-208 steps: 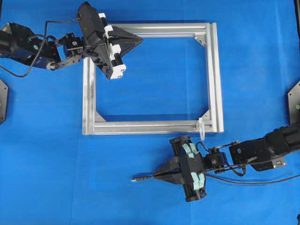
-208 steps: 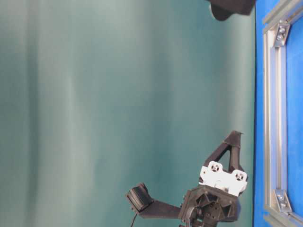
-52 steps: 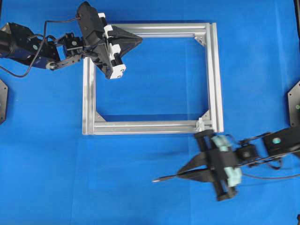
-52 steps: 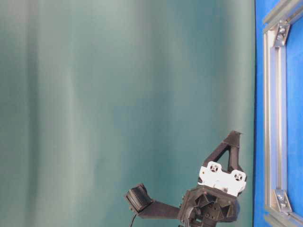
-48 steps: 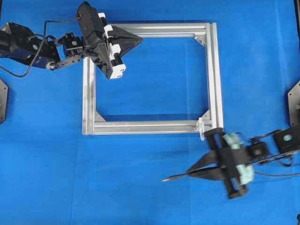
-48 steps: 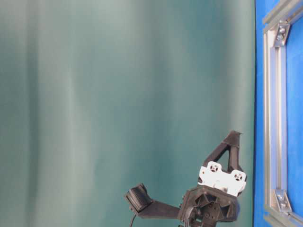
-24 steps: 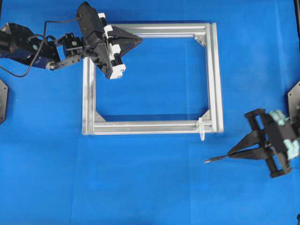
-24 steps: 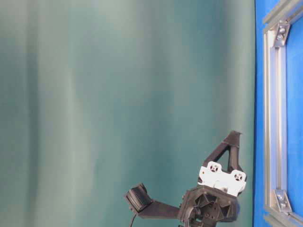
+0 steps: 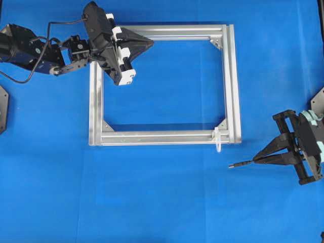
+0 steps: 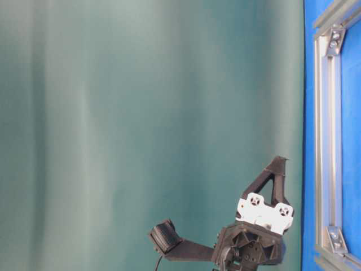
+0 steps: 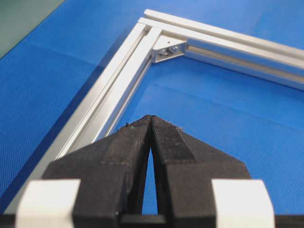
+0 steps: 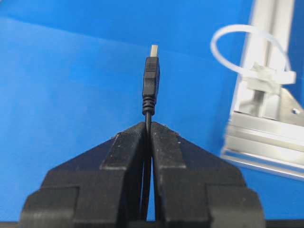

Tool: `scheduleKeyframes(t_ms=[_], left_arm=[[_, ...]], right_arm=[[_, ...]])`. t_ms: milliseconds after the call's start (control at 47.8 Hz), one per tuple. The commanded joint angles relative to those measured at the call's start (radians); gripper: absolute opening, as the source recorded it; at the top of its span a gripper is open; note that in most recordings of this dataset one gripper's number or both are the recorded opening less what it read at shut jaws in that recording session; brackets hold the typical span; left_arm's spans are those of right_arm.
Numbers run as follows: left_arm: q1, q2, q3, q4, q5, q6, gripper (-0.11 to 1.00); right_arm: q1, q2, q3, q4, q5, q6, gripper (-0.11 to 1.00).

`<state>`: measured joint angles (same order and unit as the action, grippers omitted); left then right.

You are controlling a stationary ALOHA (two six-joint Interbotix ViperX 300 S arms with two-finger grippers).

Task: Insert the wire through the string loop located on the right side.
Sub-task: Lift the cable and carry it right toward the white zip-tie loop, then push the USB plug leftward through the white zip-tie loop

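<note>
1. Left gripper (image 9: 147,44) sits over the aluminium frame's (image 9: 162,137) top-left corner, fingers (image 11: 137,142) clenched together, nothing between them.
2. Frame lies flat on the blue table (image 9: 162,202).
3. String loop (image 9: 217,140) is fixed at the frame's bottom-right corner, standing up from the rail in the right wrist view.
4. Right gripper (image 9: 258,159) is at the far right, clear of the frame, fingers (image 12: 128,152) clamped on the wire (image 12: 150,85); plug tip points left, short of the loop.
</note>
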<state>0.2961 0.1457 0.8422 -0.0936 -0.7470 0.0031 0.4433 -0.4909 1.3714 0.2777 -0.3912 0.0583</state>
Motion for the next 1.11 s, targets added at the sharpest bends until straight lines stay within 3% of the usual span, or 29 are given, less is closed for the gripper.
scheduleKeyframes(t_ms=[0, 272, 1088], left_arm=[[-0.003, -0.032, -0.014, 0.005, -0.008, -0.002, 0.00], [-0.008, -0.032, -0.015, 0.003, -0.009, -0.002, 0.00], [-0.011, -0.032, -0.015, 0.003, -0.011, 0.000, 0.00]], right_arm=[[-0.041, -0.003, -0.003, 0.003, -0.018, -0.003, -0.02], [-0.141, -0.002, 0.012, 0.003, -0.026, -0.009, -0.02], [-0.164, -0.002, 0.012, 0.003, -0.028, -0.009, -0.02]])
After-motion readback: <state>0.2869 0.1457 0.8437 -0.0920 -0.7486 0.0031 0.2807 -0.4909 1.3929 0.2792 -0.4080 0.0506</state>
